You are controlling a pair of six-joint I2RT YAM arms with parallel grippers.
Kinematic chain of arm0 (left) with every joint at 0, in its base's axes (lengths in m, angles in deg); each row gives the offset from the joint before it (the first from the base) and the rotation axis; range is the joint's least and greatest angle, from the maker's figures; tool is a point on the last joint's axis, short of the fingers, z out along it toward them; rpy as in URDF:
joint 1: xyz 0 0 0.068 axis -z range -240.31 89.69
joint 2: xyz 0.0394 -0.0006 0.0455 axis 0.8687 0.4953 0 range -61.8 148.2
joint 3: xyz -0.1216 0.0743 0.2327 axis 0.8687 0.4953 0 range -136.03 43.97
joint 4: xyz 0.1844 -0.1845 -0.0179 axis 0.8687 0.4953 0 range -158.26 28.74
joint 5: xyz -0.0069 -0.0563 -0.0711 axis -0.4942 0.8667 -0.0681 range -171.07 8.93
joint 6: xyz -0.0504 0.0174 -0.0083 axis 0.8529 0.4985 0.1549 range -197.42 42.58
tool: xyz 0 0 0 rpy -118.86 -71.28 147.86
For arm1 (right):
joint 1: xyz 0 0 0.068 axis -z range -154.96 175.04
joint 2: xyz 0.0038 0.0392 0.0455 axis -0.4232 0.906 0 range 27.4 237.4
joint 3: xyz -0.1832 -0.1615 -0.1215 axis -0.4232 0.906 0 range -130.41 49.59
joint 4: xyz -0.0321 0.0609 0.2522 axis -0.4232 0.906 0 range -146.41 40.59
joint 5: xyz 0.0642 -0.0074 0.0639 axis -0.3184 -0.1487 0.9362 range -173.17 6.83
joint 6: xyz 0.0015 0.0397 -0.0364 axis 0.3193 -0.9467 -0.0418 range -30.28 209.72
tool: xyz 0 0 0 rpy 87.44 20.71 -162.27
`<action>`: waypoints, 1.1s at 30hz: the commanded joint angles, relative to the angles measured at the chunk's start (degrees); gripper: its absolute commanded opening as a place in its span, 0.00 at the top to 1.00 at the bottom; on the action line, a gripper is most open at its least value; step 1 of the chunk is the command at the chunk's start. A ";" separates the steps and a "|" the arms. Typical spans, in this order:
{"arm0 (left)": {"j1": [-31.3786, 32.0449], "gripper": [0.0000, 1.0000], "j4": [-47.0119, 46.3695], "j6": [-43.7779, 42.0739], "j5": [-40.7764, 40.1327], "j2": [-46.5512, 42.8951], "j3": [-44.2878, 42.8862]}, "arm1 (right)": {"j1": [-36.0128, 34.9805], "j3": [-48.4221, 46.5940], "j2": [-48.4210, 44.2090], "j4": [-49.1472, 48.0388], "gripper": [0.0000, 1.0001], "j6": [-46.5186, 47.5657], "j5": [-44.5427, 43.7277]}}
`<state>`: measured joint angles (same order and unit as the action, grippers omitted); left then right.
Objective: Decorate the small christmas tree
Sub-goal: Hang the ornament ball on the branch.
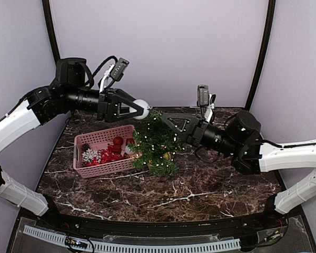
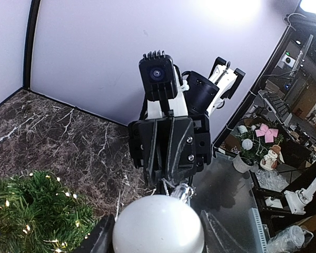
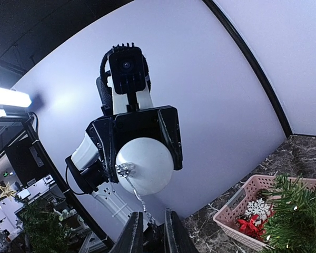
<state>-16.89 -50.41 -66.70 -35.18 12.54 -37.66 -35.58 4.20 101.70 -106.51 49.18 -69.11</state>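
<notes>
The small christmas tree (image 1: 155,142) stands mid-table with tiny lights on; it also shows in the left wrist view (image 2: 37,216) and in the right wrist view (image 3: 300,216). My left gripper (image 1: 139,110) is shut on a white ball ornament (image 1: 142,107) and holds it in the air beside the tree's top. The ball (image 2: 158,224) fills the bottom of the left wrist view. My right gripper (image 3: 150,232) faces it, above the tree top (image 1: 167,120), closing on the ball's silver hanging string (image 3: 138,197), which runs from the ball's cap (image 3: 124,169).
A pink basket (image 1: 79,158) lies left of the tree and holds red ornaments (image 1: 113,150) and a white snowflake (image 1: 88,155). The basket also shows in the right wrist view (image 3: 234,219). A curved lilac backdrop closes the back and sides of the dark marble table (image 1: 200,190).
</notes>
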 commanded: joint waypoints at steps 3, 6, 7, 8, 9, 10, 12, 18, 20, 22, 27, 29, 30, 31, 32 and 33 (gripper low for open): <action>0.30 0.56 -1.25 0.26 1.82 -1.79 0.67 | -0.29 -0.80 -0.38 -1.87 0.85 1.37 -0.31; 0.31 0.56 -1.27 0.27 1.96 -1.96 0.90 | -0.27 -1.55 0.01 -1.84 0.85 1.63 0.29; 0.27 0.56 -1.31 0.27 1.91 -1.99 0.97 | -0.27 -1.81 0.18 -1.65 0.85 1.71 0.42; 0.27 0.56 -1.27 0.27 1.87 -2.12 1.06 | -0.24 -2.08 0.34 -1.46 0.85 1.78 0.53; 0.29 0.56 -1.35 0.27 1.78 -2.15 1.04 | -0.22 -2.22 0.46 -1.47 0.85 1.85 0.61; 0.27 0.56 -1.34 0.31 1.81 -2.18 1.16 | -0.20 -2.29 0.53 -1.67 0.85 1.79 0.82; 0.26 0.56 -1.37 0.27 1.73 -2.26 1.28 | -0.23 -2.52 0.83 -1.92 0.86 1.64 1.31; 0.26 0.56 -1.42 0.28 0.98 -2.45 1.72 | -0.26 -3.66 2.00 -1.67 0.87 1.40 3.41; 0.26 0.56 -1.42 0.22 0.76 -2.52 1.75 | -0.28 -3.83 2.10 -1.69 0.88 1.38 3.79; 0.26 0.57 -1.49 0.14 0.43 -2.54 1.73 | -0.24 -3.67 2.03 -1.91 0.92 1.42 4.03; 0.32 0.57 -0.67 -0.76 -1.20 -2.69 1.81 | -0.24 -2.96 1.24 -1.10 1.00 1.87 2.55; 0.30 0.57 0.27 -1.51 -2.73 -2.90 2.01 | -0.28 -2.72 0.83 -0.17 1.00 2.08 1.66; 0.27 0.57 1.10 -1.77 -3.96 -2.98 2.13 | -0.23 -2.63 0.50 0.70 1.00 2.34 0.88; 0.27 0.57 1.69 -2.33 -4.67 -3.16 2.49 | -0.23 -2.61 0.19 1.84 1.00 2.46 0.04; 0.26 0.57 2.86 -2.66 -6.36 -3.29 2.77 | -0.28 -2.54 -0.23 3.17 1.00 2.79 -0.84; 0.26 0.57 3.40 -3.28 -7.27 -3.61 3.46 | -0.24 -2.47 -0.71 4.73 1.00 3.02 -1.83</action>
<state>-16.89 -50.02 -67.42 -38.15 11.56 -36.17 -35.58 2.23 103.12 -104.76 50.67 -67.44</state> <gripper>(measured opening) 0.520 0.007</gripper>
